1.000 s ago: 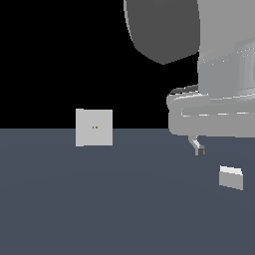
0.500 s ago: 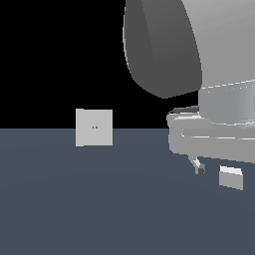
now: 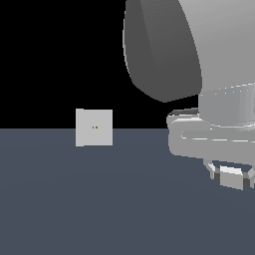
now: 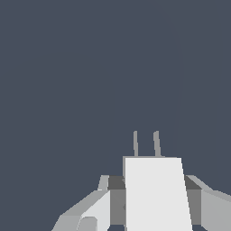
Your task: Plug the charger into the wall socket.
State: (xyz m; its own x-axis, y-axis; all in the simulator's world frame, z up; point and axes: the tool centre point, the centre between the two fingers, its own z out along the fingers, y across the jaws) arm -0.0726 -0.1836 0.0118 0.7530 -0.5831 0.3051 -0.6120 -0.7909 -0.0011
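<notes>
The charger [image 3: 231, 177] is a small light-grey block with a whiter top, low on the floor at the exterior view's right. My gripper [image 3: 231, 179] has come down over it, one finger on each side with no gap showing. In the wrist view the charger [image 4: 155, 194] fills the space between the dark finger pads [image 4: 116, 198], and its two thin prongs [image 4: 145, 143] point away over the floor. The wall socket [image 3: 94, 127] is an upright light-grey square plate with two tiny orange-brown dots, standing far off at the exterior view's left.
The dark grey-blue floor [image 3: 99, 199] runs between charger and socket. The arm's large grey body [image 3: 199, 60] fills the upper part of the exterior view's right. Behind the socket the background is black.
The arm has come down over the charger, so the fingers now flank it. The charger and socket have not moved.
</notes>
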